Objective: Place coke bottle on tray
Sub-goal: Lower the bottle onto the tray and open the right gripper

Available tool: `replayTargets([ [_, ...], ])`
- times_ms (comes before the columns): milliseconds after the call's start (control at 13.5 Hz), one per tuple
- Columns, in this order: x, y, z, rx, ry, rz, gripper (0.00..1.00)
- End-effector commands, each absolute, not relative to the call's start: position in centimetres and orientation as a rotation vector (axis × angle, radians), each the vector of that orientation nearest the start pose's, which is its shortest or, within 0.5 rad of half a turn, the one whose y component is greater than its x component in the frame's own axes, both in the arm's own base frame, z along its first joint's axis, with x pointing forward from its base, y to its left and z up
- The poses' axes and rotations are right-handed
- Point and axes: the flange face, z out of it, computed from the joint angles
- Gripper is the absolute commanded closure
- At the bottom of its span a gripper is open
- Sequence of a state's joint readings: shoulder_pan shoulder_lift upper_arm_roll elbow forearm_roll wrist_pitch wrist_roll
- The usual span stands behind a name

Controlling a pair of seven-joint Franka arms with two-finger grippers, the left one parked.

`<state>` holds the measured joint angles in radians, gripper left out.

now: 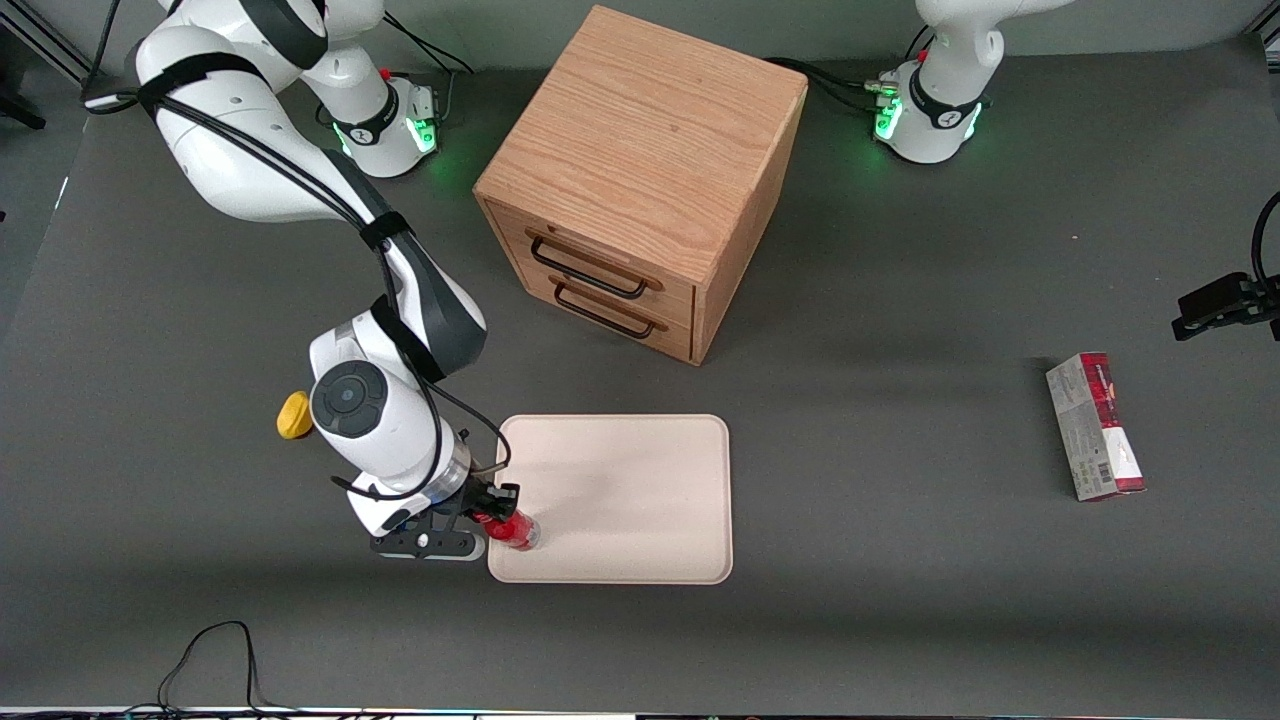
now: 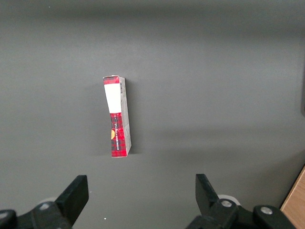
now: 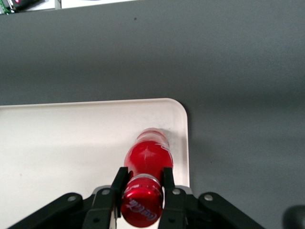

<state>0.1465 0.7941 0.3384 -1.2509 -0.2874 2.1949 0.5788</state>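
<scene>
The small red coke bottle (image 1: 515, 531) (image 3: 148, 161) stands on the cream tray (image 1: 630, 480) (image 3: 62, 143), in the tray's corner nearest the front camera at the working arm's end. My right gripper (image 1: 495, 520) (image 3: 143, 179) is directly over it, fingers (image 3: 119, 180) pressed against the bottle's red cap, shut on it. The bottle's base sits just inside the tray's low rim.
A wooden drawer cabinet (image 1: 640, 180) stands farther from the front camera than the tray. A yellow lump (image 1: 293, 415) lies beside my arm. A red-and-grey carton (image 1: 1095, 425) (image 2: 117, 117) lies toward the parked arm's end of the table.
</scene>
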Motion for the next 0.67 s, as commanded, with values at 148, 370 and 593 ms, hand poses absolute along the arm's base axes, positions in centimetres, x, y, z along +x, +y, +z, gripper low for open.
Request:
replayTargets([
  [148,71.1,28.5,32.4,-3.056,0.095,-0.343,0.01],
  [370,71.2,28.3,32.6,-3.052,0.097,-0.357,0.0],
  [593,71.9,27.7,35.0,-3.035,0.121,-0.413,0.0],
])
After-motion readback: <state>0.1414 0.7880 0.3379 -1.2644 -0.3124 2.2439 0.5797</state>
